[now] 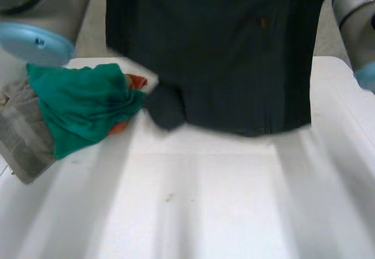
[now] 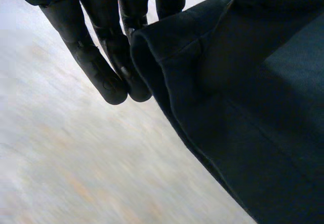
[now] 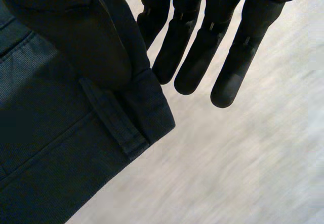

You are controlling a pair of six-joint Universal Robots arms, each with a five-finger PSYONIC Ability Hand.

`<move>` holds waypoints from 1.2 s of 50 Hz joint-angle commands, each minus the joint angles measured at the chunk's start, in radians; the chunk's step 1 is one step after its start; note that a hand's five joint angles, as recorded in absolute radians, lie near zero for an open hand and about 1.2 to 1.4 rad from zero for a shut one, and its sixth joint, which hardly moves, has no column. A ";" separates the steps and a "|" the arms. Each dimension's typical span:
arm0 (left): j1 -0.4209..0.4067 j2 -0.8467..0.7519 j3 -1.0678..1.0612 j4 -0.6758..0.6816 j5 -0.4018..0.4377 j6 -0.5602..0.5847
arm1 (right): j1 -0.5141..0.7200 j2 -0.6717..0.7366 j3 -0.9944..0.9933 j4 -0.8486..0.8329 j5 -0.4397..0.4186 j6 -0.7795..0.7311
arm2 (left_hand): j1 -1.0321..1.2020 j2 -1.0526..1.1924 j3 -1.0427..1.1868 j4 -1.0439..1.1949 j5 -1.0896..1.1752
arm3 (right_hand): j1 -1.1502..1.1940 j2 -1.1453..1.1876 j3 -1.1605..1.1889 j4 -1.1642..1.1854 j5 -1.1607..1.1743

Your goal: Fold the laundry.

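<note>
Head view, left to right. The left arm (image 1: 35, 13), grey with a light-blue cap, enters at the far left corner. Below it, a pile lies at the left edge of the white table (image 1: 205, 212): a grey cloth (image 1: 23, 130) outermost, a green cloth (image 1: 82, 106) heaped over it, and an orange cloth (image 1: 136, 83) showing at the green one's far side. The near and middle parts of the table are bare and lightly marked.

The dark garment (image 1: 234, 54) hangs spread above the far half of the table, a bunched part drooping just beside the pile. Whether its hem touches the table cannot be told. The right arm (image 1: 357, 24) stands at its right.

Left wrist view: the left robot hand (image 2: 96, 67) has nearly straight fingers, the garment's hemmed corner caught against them. Right wrist view: the right robot hand (image 3: 238, 57) has straight fingers and its thumb clamped on the garment's other corner. A pale, blurred surface lies beyond both.
</note>
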 commanded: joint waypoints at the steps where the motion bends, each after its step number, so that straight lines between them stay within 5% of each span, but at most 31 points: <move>1: 0.000 0.067 0.000 0.074 0.004 -0.041 | 0.028 -0.028 -0.064 -0.176 0.010 0.037 | 0.260 0.200 0.208 0.203 0.210 | 0.266 0.222 0.209 0.200 0.222; 9: 0.028 0.176 -0.276 0.043 -0.042 -0.052 | 0.035 -0.029 0.016 -0.021 -0.011 0.032 | 0.260 0.200 0.208 0.203 0.210 | 0.266 0.222 0.209 0.200 0.222; 18: -0.001 0.246 -0.822 0.049 -0.021 -0.062 | 0.003 -0.032 0.497 -0.017 -0.118 0.000 | 0.260 0.200 0.208 0.203 0.210 | 0.266 0.222 0.209 0.200 0.222; 27: -0.038 0.280 -1.128 0.011 -0.037 -0.035 | -0.032 -0.078 0.797 -0.012 -0.168 -0.116 | 0.260 0.200 0.208 0.203 0.210 | 0.266 0.222 0.209 0.200 0.222; 34: -0.076 0.419 -1.319 -0.179 -0.065 0.040 | -0.097 -0.256 0.926 0.285 -0.215 -0.280 | 0.260 0.200 0.208 0.203 0.210 | 0.266 0.222 0.209 0.200 0.222; 46: -0.251 0.482 -1.401 -0.493 -0.103 0.030 | -0.206 -0.335 0.969 0.798 -0.296 -0.627 | 0.260 0.200 0.208 0.203 0.210 | 0.266 0.222 0.209 0.200 0.222; 60: -0.189 0.256 -1.070 -0.357 -0.108 0.052 | -0.164 -0.276 0.888 0.604 -0.296 -0.470 | 0.260 0.200 0.208 0.203 0.210 | 0.266 0.222 0.209 0.200 0.222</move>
